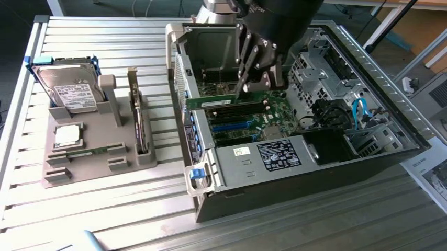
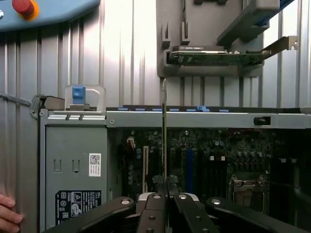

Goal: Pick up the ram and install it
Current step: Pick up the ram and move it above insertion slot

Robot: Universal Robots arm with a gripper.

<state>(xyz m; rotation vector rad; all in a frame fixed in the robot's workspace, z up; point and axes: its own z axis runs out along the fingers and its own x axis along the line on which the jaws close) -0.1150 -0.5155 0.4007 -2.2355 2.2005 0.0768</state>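
Ram (image 1: 223,101) hangs pinched between the two fingers of the gripper (image 1: 255,83), which are pressed against its flat faces near the end on the exterior view's right; the green stick lies level, long edge down, above the open computer case (image 1: 300,191). It hangs well above the motherboard (image 1: 272,117), over the row of black and blue memory slots (image 1: 234,119); its lower edge touches no slot. In the wrist view the ram (image 2: 164,126) appears edge-on as a thin line rising from the gripper (image 2: 165,183), running parallel to the slots, with a white slot (image 2: 146,167) on one side and a blue slot (image 2: 189,170) on the other. Nearer in the case lies the grey power supply (image 1: 272,154) with its labels, and a blue cable (image 1: 359,112) curls in the bay at the exterior view's right. Well apart, at the exterior view's left, a grey fixture (image 1: 91,167) rests on the slatted metal table (image 1: 104,219); it carries a hard drive (image 1: 70,89) propped at its far end, a square silver CPU (image 1: 68,135) lying flat, and an expansion card (image 1: 140,125) standing on edge. A person's hand (image 2: 7,216) rests beside the case in the wrist view, and a red button (image 2: 23,7) sits on a blue housing on the table.
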